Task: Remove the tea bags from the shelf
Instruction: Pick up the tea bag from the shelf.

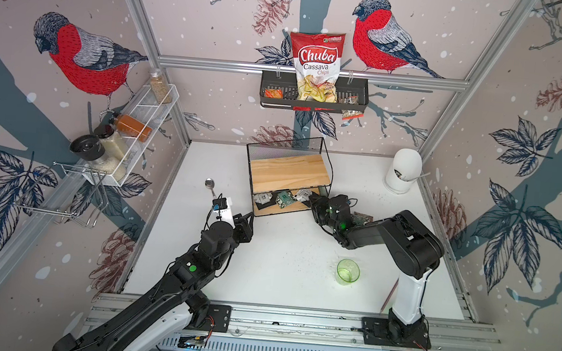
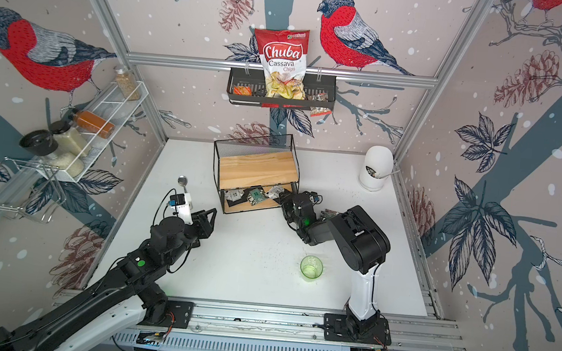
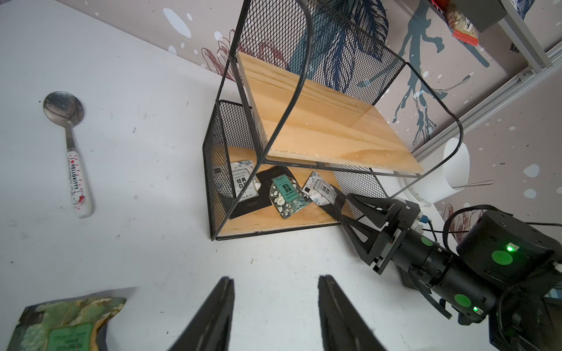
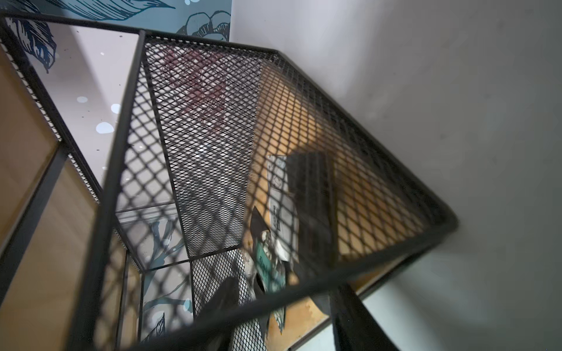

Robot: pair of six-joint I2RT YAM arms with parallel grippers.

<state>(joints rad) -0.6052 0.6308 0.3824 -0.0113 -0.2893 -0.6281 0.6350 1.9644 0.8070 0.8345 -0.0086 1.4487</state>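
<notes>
The shelf (image 1: 288, 173) (image 2: 259, 170) stands at mid-table; its upper board is bare. On its lower board lie three tea bags: a white one (image 3: 243, 179), a teal one (image 3: 286, 190) (image 1: 284, 198) and another white one (image 3: 320, 188). My right gripper (image 1: 313, 199) (image 3: 345, 211) (image 4: 286, 285) is at the shelf's right end. It is open, with the edge of the nearest tea bag between its jaws. My left gripper (image 1: 247, 220) (image 3: 276, 282) hangs open over bare table, left of the shelf. A green tea bag (image 3: 67, 325) lies on the table beside it. More tea bags (image 1: 361, 217) lie behind the right wrist.
A spoon (image 1: 210, 183) (image 3: 73, 152) lies left of the shelf. A green glass (image 1: 347, 270) stands at front right. A white cup (image 1: 402, 174) holding a spoon is at the back right. A wall basket (image 1: 313, 95) and a white wire rack (image 1: 129, 133) hang on the walls.
</notes>
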